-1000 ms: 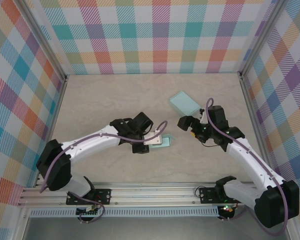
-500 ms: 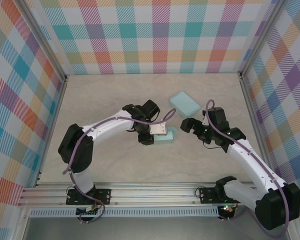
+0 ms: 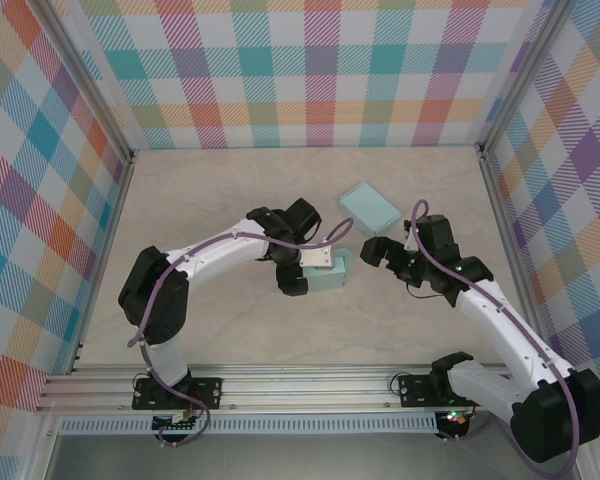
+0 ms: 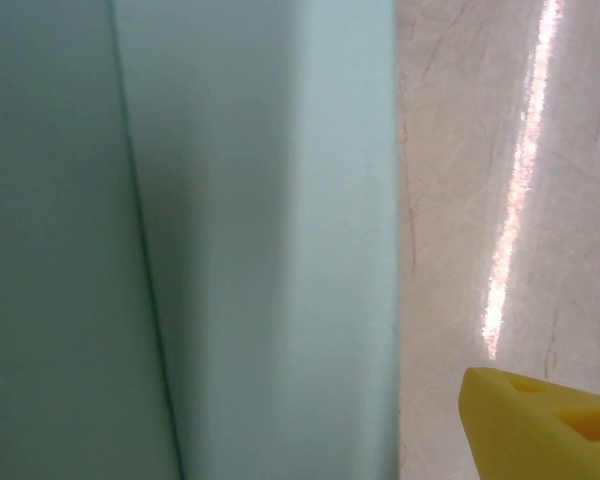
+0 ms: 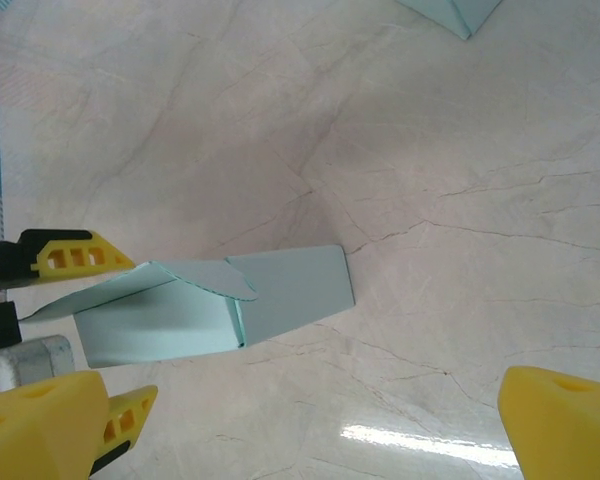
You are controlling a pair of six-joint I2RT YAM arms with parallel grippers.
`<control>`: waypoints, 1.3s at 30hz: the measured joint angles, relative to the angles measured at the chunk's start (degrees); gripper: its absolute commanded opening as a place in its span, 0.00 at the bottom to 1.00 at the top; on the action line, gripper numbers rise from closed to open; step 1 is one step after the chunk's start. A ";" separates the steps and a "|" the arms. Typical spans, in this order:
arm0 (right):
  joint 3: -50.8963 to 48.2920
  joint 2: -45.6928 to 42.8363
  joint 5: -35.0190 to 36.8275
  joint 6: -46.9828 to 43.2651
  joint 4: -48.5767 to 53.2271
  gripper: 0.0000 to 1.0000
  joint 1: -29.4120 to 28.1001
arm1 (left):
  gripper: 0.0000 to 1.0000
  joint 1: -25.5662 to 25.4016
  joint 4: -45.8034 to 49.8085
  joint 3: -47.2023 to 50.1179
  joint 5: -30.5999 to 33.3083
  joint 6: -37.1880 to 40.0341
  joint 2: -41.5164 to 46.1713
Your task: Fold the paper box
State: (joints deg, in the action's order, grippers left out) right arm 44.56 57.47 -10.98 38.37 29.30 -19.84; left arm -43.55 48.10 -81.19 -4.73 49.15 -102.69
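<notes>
Paper box [image 3: 332,272] sits mid-table on the marble-look tabletop [image 3: 210,190], one flap loose. Left gripper [image 3: 300,272] is at its left end, jaws opening to release it; the close view is blurred. Right gripper [image 3: 373,250] is just beside the box, not touching, jaws spread wide. A second teal box [image 3: 368,207] lies just behind.

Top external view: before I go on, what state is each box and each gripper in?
paper box: partly folded, one end flap open.
second box: folded shut, lying flat, apart from both grippers.
left gripper: at the paper box; opening to release it.
right gripper: open, empty, beside the paper box, not touching it.
</notes>
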 measured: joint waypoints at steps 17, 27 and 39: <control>1.09 -0.85 2.25 -7.45 -0.92 0.83 -6.14 | 1.00 0.15 -14.32 12.50 7.37 -16.15 31.50; 11.34 10.23 13.49 -16.24 1.88 0.70 -15.52 | 1.00 0.15 -18.93 23.80 14.78 -44.46 40.70; 13.03 13.75 16.39 -22.93 2.62 0.61 -15.93 | 0.63 1.88 -21.22 29.40 18.05 -52.37 40.76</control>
State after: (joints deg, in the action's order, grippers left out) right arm 57.58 71.22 5.41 15.44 31.92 -35.77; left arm -41.67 26.87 -51.79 13.32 -3.22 -61.93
